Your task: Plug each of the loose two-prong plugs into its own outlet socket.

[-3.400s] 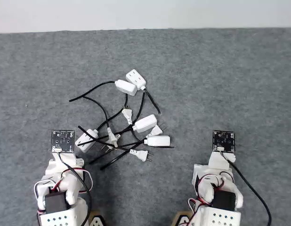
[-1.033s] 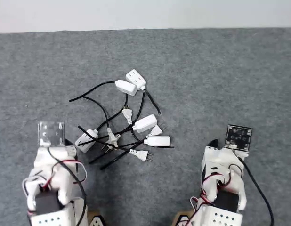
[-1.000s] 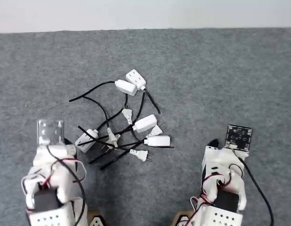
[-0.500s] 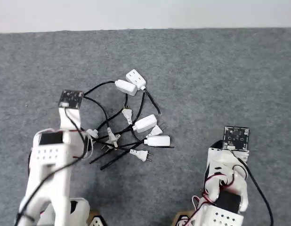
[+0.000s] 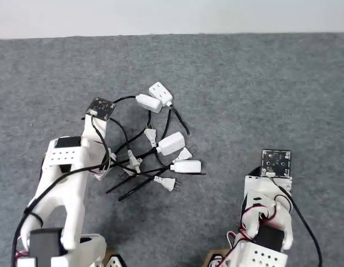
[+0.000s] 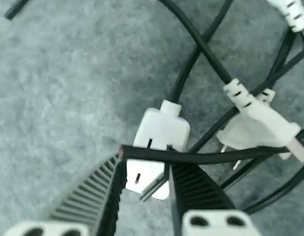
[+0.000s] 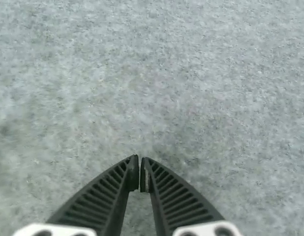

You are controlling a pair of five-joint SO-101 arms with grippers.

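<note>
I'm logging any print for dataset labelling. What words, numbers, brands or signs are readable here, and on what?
No text can be read anywhere.
Left arm's circuit board: tiny markings, too small to read.
Right arm's circuit board: tiny markings, too small to read.
Outlet socket and plug: no print on the faces that show.

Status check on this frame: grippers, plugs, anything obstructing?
Left gripper open, straddling white outlet socket. Right gripper shut over bare carpet. Black cord crosses the socket between the jaws.
</note>
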